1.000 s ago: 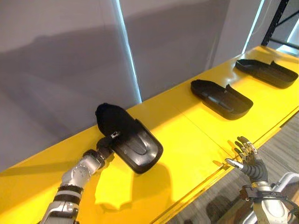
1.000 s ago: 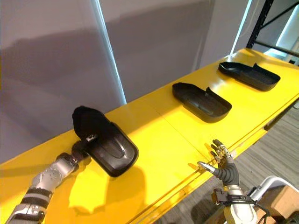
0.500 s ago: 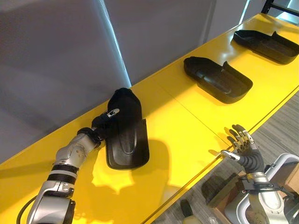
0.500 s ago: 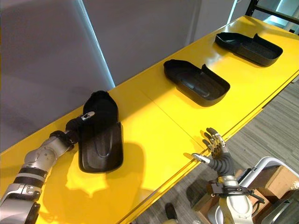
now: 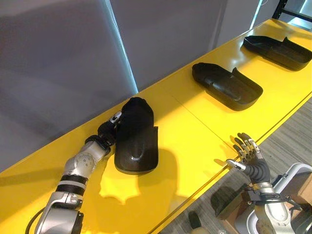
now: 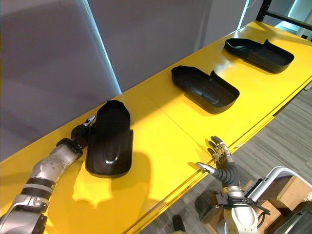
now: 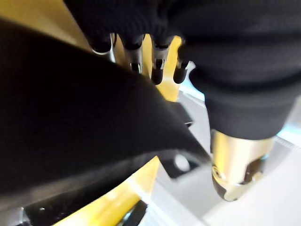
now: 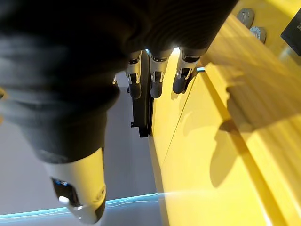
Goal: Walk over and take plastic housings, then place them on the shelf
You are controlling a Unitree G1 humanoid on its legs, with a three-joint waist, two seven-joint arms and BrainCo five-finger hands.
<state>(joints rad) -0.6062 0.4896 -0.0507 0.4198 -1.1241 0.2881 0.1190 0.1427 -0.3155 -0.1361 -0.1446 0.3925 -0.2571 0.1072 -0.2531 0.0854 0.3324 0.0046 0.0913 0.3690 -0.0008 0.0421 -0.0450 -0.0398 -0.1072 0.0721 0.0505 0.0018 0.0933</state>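
A black plastic housing [image 5: 137, 141] lies hollow side up on the yellow shelf [image 5: 195, 141]. My left hand [image 5: 108, 130] rests against its left edge, and in the left wrist view its fingers [image 7: 141, 52] are straight past the housing's dark rim [image 7: 70, 117], so the hand is open. Two more black housings [image 5: 226, 86] [image 5: 278, 48] lie hollow side up further right along the shelf. My right hand [image 5: 249, 155] hangs open with spread fingers just off the shelf's front edge, holding nothing.
A grey wall [image 5: 58, 63] runs behind the shelf, with a bright vertical strip [image 5: 119, 48] in it. A black rack upright [image 5: 287, 7] stands at the far right. Grey carpet [image 6: 292, 131] and a cardboard box [image 6: 287, 190] lie below the front edge.
The left hand has lowered the housing from a raised tilt to lie flat on the shelf, and its fingers have straightened. The view has shifted; the right hand stays open.
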